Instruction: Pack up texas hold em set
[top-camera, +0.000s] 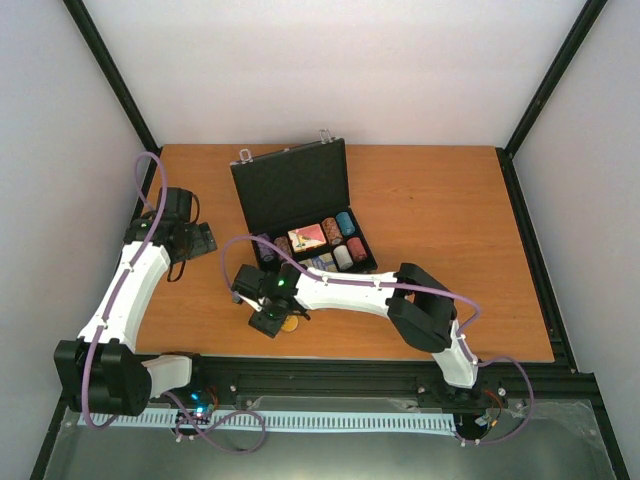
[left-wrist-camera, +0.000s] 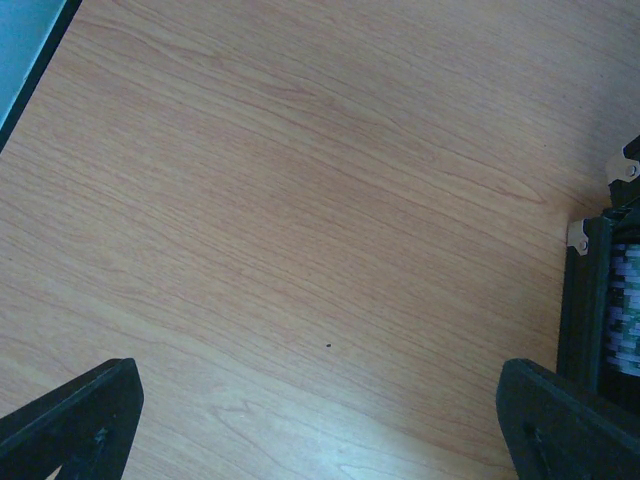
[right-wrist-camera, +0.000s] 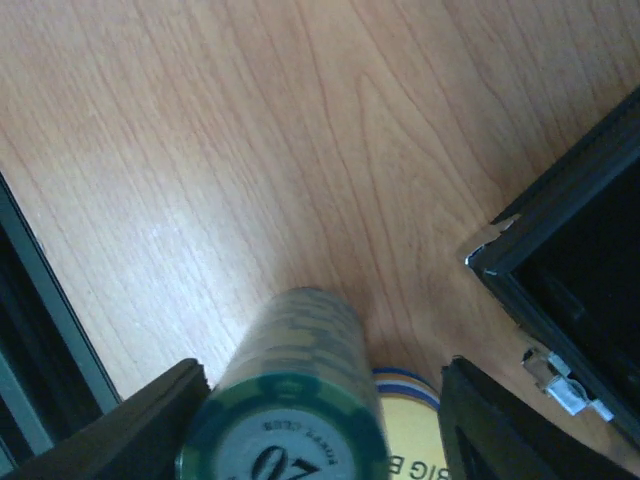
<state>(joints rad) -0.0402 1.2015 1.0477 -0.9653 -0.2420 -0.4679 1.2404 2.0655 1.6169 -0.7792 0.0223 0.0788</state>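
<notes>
Green chips (right-wrist-camera: 288, 395) within right gripper (right-wrist-camera: 322, 385) (seemingly spread wide).

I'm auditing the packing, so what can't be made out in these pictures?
Right wrist view: green-edged poker chip stack and yellow round disc cut off by the bottom edge.
Left wrist view: black hinged case cut off by the right edge, its chips blurred.
Top view: right gripper too small to judge its opening.

Left claw (top-camera: 203, 240) and right claw (top-camera: 272, 322) are black, on 2 white-shelled arms (top-camera: 125, 290) with black joints and purple cables (top-camera: 150, 170).
</notes>
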